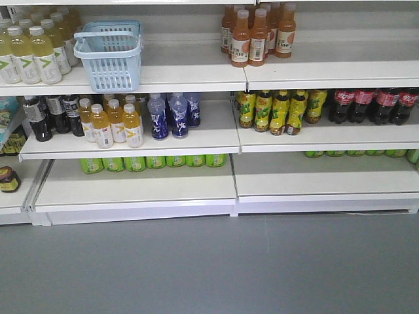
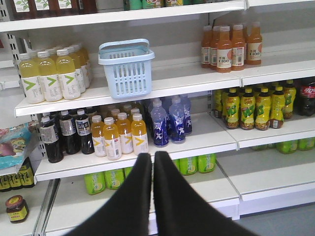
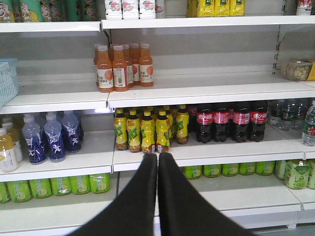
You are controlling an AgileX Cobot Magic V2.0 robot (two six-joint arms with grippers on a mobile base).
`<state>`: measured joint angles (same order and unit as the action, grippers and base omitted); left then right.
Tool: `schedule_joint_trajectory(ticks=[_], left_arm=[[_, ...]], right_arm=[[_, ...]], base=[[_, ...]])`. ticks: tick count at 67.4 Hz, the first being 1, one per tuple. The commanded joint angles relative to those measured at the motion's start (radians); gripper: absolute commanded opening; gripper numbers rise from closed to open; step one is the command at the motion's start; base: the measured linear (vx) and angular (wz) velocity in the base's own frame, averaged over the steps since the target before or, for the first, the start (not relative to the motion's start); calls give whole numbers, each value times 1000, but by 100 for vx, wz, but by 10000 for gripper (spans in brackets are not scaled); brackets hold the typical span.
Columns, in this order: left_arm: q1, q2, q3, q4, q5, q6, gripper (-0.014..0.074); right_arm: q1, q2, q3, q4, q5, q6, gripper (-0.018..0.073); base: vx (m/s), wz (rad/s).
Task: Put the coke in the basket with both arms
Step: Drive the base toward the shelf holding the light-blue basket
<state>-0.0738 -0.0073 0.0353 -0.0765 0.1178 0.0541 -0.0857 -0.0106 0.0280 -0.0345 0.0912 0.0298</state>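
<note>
**Front view:** neither end effector shows here. The light blue basket (image 1: pixel 111 73) sits at the front edge of the upper shelf (image 1: pixel 196 73), touching or almost touching a block of pale yellow drink bottles (image 1: pixel 33 55). I cannot find a slim red coke in any view. The nearest match is a row of dark plastic cola bottles (image 1: pixel 373 104) with red labels, so the first risk is reaching for the wrong item.

**Left wrist view:** the left end effector (image 2: pixel 151 155) is pinched closed on nothing. The basket (image 2: pixel 129 76) is above it and slightly to its left, one shelf level higher. Orange juice bottles (image 2: pixel 120 140) stand just past the tips. A careless climb towards the basket could clip their caps or the shelf lip. A push on the basket wall rather than a grip could slide it into the pale yellow bottles or off the edge. Its loop handles look free to swing, which makes a grip there less sure.

**Right wrist view:** the right end effector (image 3: pixel 157 155) is also closed and empty. The dark cola bottles (image 3: pixel 231 120) are up and to its right. Yellow-green labelled bottles (image 3: pixel 147 130) are straight ahead and tightly packed. Only a sliver of the basket (image 3: pixel 7 78) shows, far to the upper left. Going in among such close rows could topple neighbouring bottles.
</note>
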Motion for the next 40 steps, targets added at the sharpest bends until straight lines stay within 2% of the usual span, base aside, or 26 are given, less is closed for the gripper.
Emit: schedule_joint_trajectory(ticks=[1, 40], left_arm=[[-4, -20, -33, -7, -78, 0, -6], [-4, -20, -33, -7, -78, 0, -6]], right_arm=[[-2, -13, 7, -8, -70, -5, -10], [-2, -13, 7, -8, -70, -5, -10]], base=[[8, 0], [10, 3]])
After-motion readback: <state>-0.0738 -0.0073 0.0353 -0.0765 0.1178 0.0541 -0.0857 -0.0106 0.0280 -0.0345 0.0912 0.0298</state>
